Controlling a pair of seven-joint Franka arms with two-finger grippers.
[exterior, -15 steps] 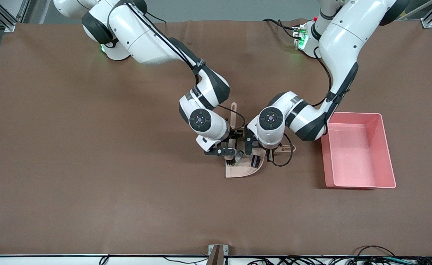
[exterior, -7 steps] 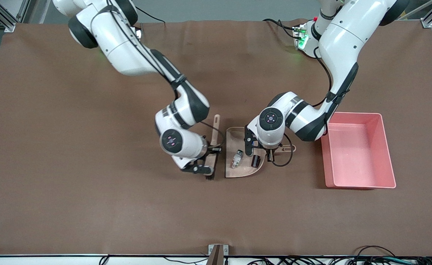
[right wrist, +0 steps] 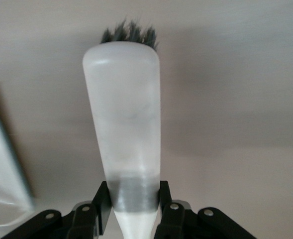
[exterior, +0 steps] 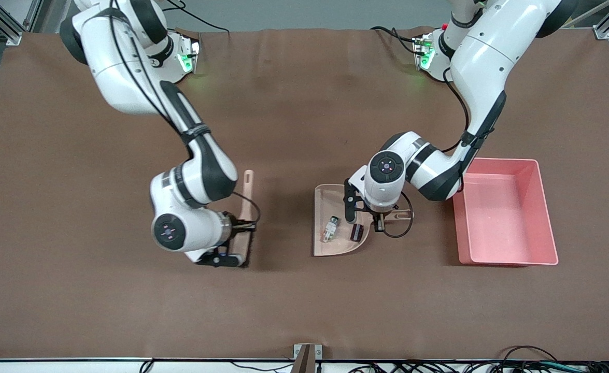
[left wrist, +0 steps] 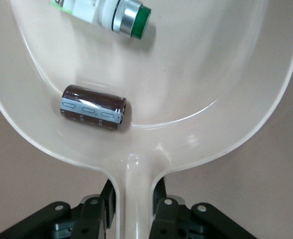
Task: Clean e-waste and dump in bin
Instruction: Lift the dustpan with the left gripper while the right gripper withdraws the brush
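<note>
holding the dustpan [exterior: 335,246] by its handle, my left gripper [left wrist: 134,206] is clamped tight on it. both bits of e-waste lie in the pan: the green-tipped part [exterior: 329,229] and the dark block [exterior: 356,232], side by side, apart. so the sweeping looks done. my right gripper [right wrist: 132,209] is clamped on the brush [exterior: 244,217], well apart, toward the right arm's end. left to do: carry the pan to the bin [exterior: 542,207] and tip it in; the bin looks bare. the block carries a grey stripe with marks, no readable writing.
</note>
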